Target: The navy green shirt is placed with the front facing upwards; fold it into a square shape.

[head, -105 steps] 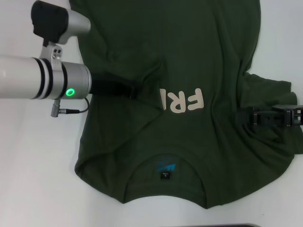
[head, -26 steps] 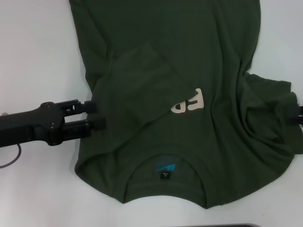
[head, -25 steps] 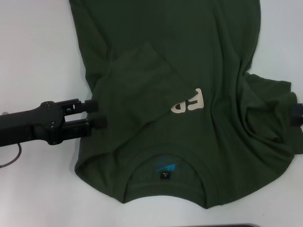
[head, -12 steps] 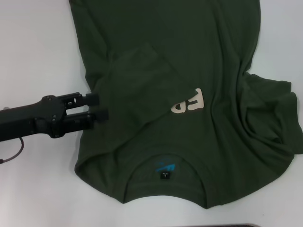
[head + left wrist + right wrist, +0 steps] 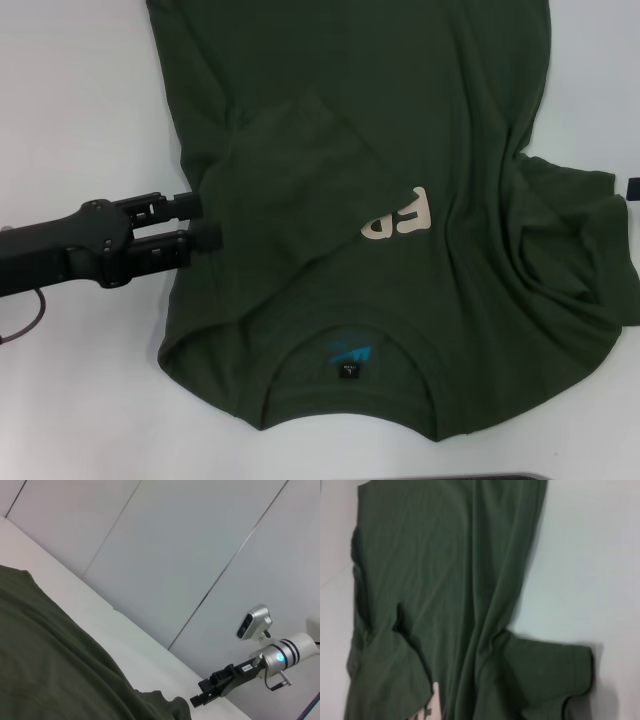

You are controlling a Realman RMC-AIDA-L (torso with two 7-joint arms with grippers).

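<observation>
Shirt [image 5: 400,150] lengthwise, collar toward robot

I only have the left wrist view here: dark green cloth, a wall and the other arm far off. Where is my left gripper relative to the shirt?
Observer: In the head view the left gripper is at the left edge of the dark olive-green short-sleeved shirt, jaws open, holding nothing.
Operator: Is the left sleeve folded in?
Observer: Yes, the left sleeve lies over the chest, hiding part of the cream lettering.
Operator: And the right sleeve?
Observer: The right sleeve lies spread out and rumpled, not yet folded.
</observation>
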